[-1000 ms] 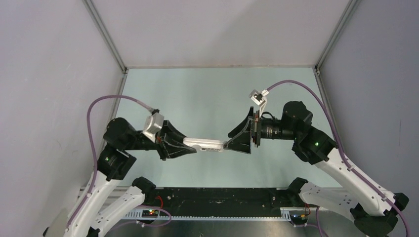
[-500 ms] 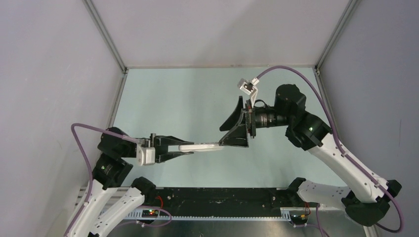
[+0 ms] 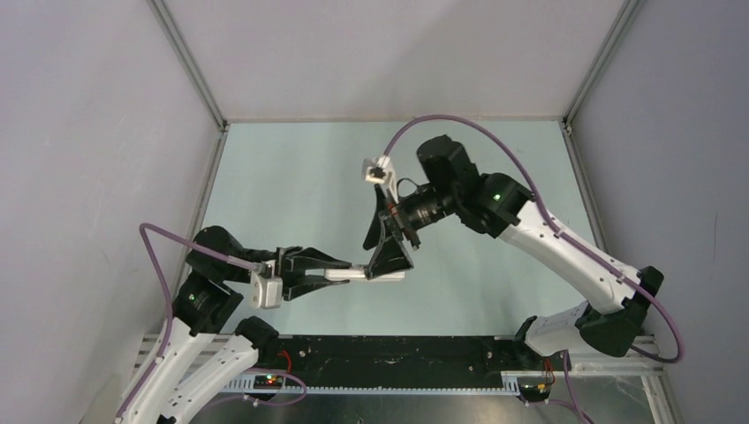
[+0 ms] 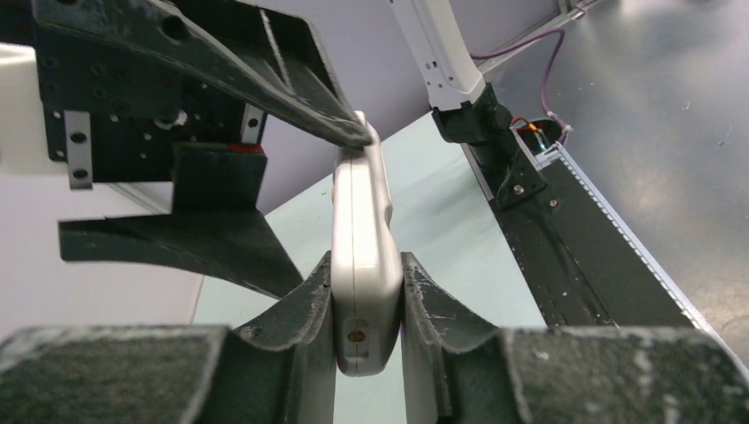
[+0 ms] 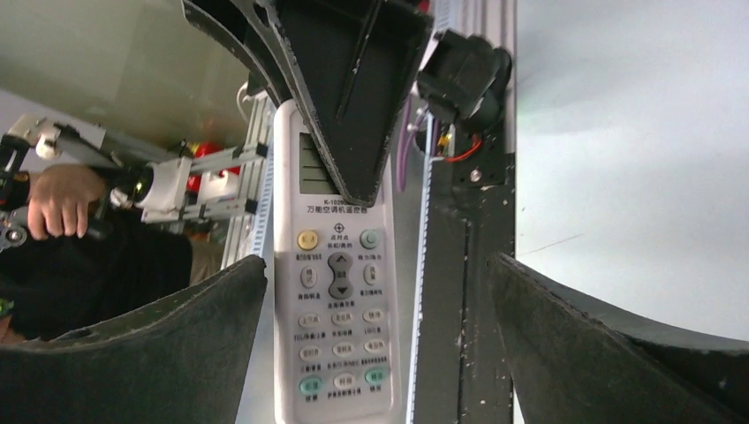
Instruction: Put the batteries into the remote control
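Note:
My left gripper (image 3: 346,268) is shut on one end of the white remote control (image 3: 371,274) and holds it level above the table. The left wrist view shows the remote control (image 4: 360,230) edge-on, pinched between my left gripper's (image 4: 366,269) two pads. My right gripper (image 3: 387,259) stands open astride the remote's free end. In the right wrist view the remote control's (image 5: 340,300) button face lies between the wide-apart jaws of my right gripper (image 5: 375,265), touching neither. A left finger covers part of its display. The batteries are out of view.
The pale green table (image 3: 300,177) is enclosed by grey walls at left, back and right. A black rail (image 3: 397,353) with the arm bases runs along the near edge. A person's hand (image 5: 57,199) shows beyond the frame in the right wrist view.
The right arm has swung left and forward, bringing its open gripper over the remote's free end. The left arm turned its gripper nearly in place, still shut on the remote.

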You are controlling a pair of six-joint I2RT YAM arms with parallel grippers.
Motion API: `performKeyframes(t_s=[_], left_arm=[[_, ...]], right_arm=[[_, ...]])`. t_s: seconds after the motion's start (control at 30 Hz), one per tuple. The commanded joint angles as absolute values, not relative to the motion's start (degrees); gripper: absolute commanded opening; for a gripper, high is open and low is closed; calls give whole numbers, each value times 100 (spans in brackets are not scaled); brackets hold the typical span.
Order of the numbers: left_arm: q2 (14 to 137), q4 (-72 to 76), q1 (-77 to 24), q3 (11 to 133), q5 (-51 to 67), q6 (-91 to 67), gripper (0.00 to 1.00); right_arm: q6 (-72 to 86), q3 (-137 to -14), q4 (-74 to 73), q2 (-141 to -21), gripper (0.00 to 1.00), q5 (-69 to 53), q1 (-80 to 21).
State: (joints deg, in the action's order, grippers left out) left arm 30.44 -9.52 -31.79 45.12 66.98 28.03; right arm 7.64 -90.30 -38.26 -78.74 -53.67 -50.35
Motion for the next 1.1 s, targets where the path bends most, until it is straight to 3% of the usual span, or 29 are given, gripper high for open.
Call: performKeyframes(t_s=[0.0,0.23,0.37,0.8,0.87,0.97,1.07], left_arm=[[2924,-738,-3233,4439,6786,2978,3],[2874,-750,-3234,4411,6763,2974,4],[2842,-756,-3235,4402,6772,2962,5],[2839,-782,-3234,4381,6633,2918,16],[2834,-781,-3232,4367,6597,2923,21],[2802,-784,-3233,4357,6488,2916,38],[2756,-786,-3230,4340,6381,2937,49]], right_arm=[[272,-9311,-4293,-7969,99,-5576,-5256],[192,-9179,-4358,-8016,99,-5720,-5331],[191,-9103,-4417,-8056,92,-5818,-5336],[231,-9218,-4679,-8325,45,-6112,-5341],[253,-9223,-4673,-8334,41,-6159,-5339],[320,-9213,-4599,-8338,34,-6180,-5331],[426,-9192,-4499,-8336,31,-6194,-5283]])
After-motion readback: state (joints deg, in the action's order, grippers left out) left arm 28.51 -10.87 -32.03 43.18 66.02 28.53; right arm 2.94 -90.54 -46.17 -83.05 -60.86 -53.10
